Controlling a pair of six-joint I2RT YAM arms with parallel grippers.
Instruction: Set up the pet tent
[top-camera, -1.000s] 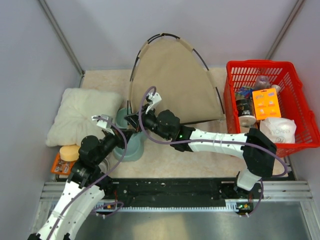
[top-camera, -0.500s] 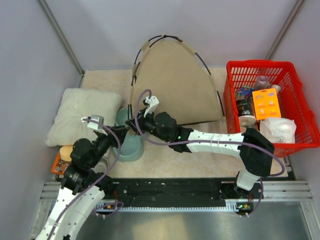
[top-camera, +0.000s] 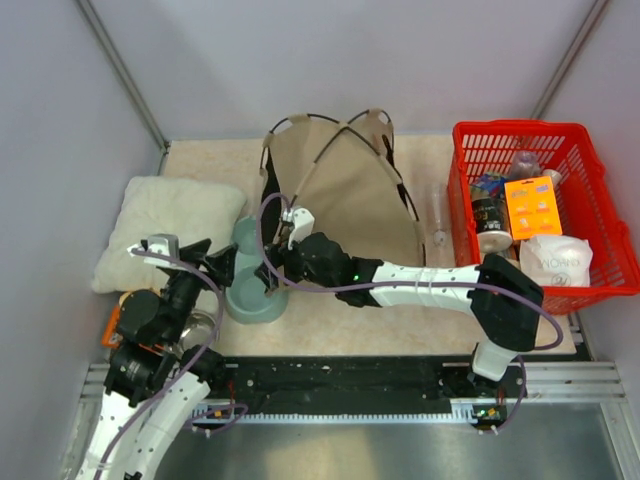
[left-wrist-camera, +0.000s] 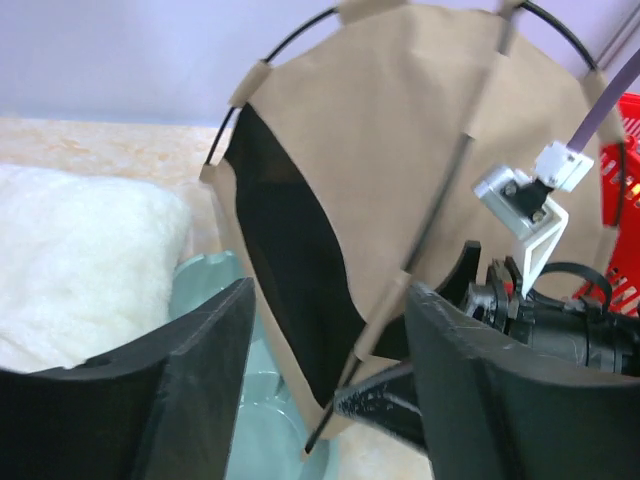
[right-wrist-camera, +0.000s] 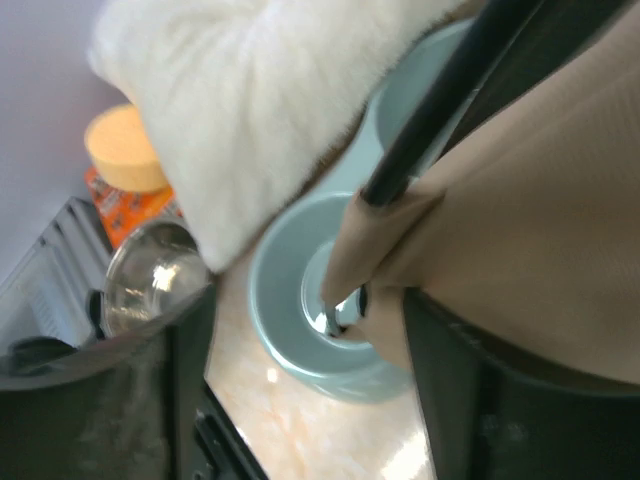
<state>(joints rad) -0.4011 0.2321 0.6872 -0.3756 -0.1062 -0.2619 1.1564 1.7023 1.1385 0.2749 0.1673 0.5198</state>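
The pet tent (top-camera: 340, 190) stands at the back middle, beige fabric bulging on crossed black poles, its dark lining (left-wrist-camera: 290, 270) showing at the left side. My left gripper (top-camera: 218, 265) is open just left of the tent's near corner, and the fabric (left-wrist-camera: 400, 150) fills its wrist view beyond the spread fingers (left-wrist-camera: 200, 380). My right gripper (top-camera: 272, 272) is open at that same corner. In the right wrist view the corner (right-wrist-camera: 380, 250) with its pole end hangs free between the wide jaws (right-wrist-camera: 310, 390), above a teal bowl.
A teal double bowl (top-camera: 250, 295) sits under the tent's near-left corner. The cream pillow (top-camera: 165, 235) lies at the left, with an orange item (top-camera: 125, 320) and a shiny bowl (top-camera: 200, 325) in front of it. A red basket (top-camera: 520, 127) of goods stands at the right.
Both grippers have opened and let go of the tent's near corner. The tent has sprung from a flat panel into a bulging shape. The left arm has drawn back leftward.
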